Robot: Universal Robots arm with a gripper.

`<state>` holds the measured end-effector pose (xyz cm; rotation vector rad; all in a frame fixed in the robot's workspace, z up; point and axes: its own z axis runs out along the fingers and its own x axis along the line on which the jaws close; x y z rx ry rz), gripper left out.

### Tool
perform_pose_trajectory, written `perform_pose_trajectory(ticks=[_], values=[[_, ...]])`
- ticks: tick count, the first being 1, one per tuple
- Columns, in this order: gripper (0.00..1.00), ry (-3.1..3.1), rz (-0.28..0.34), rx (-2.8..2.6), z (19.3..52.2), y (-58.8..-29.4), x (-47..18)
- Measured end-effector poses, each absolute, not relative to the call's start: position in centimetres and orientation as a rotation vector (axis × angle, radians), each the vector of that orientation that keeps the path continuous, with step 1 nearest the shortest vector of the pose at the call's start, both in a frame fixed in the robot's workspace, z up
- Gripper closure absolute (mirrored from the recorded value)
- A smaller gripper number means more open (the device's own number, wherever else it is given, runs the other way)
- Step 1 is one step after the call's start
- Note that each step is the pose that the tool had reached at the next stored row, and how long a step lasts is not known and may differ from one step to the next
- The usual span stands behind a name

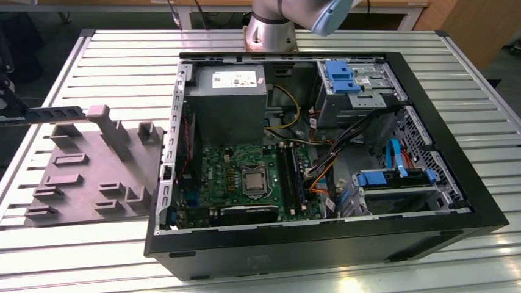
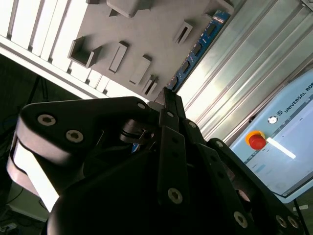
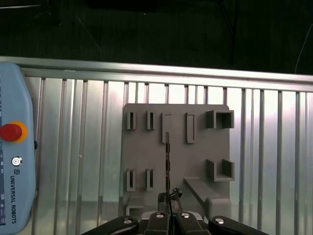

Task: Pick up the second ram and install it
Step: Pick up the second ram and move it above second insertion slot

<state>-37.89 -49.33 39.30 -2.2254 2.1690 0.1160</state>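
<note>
My gripper (image 3: 168, 201) is shut on one end of the second ram (image 3: 167, 156), a long thin dark stick seen edge-on in the first wrist view. The stick reaches out over the grey tray (image 3: 195, 147), in line with one of its narrow slots. In the second wrist view the ram (image 2: 195, 49) shows a blue-green face running from the fingertips (image 2: 166, 100) past the tray (image 2: 142, 29). In the exterior view the ram (image 1: 57, 114) lies level at the far left, above the tray's (image 1: 89, 177) back edge beside a tall post. The gripper (image 1: 21, 116) is at the picture's edge.
An open computer case (image 1: 326, 244) fills the middle and the exterior view's right, with a green motherboard (image 1: 236, 165), its memory slots (image 1: 291, 177), a grey power supply (image 1: 226, 104) and loose cables. A teach pendant (image 3: 14, 161) lies on the slatted table beside the tray.
</note>
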Motion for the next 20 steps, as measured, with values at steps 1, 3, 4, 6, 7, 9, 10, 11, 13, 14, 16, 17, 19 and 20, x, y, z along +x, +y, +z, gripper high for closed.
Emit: perform_pose_trajectory(ticks=[1,3,4,6,7,9,10,11,13,14,16,17,19,20], values=[[0.89,2.169,0.116,-2.225,39.3,-49.3,-37.8],[0.89,2.169,0.116,-2.225,39.3,-49.3,-37.7],[0.89,2.169,0.116,-2.225,39.3,-49.3,-37.7],[0.89,2.169,0.116,-2.225,39.3,-49.3,-37.5],[0.89,2.169,0.116,-2.226,39.3,-49.3,-37.5],[0.89,2.169,0.116,-2.225,39.3,-49.3,-37.3],[0.89,2.169,0.116,-2.225,39.3,-49.3,-37.3],[0.89,2.169,0.116,-2.225,39.3,-49.3,-37.2],[0.89,2.169,0.116,-2.225,39.3,-49.3,-37.1],[0.89,2.169,0.116,-2.225,39.3,-49.3,-37.0],[0.89,2.169,0.116,-2.225,39.3,-49.3,-36.9],[0.89,2.169,0.116,-2.225,39.3,-49.3,-36.8],[0.89,2.169,0.116,-2.225,39.3,-49.3,-36.7],[0.89,2.169,0.116,-2.225,39.3,-49.3,-36.6]])
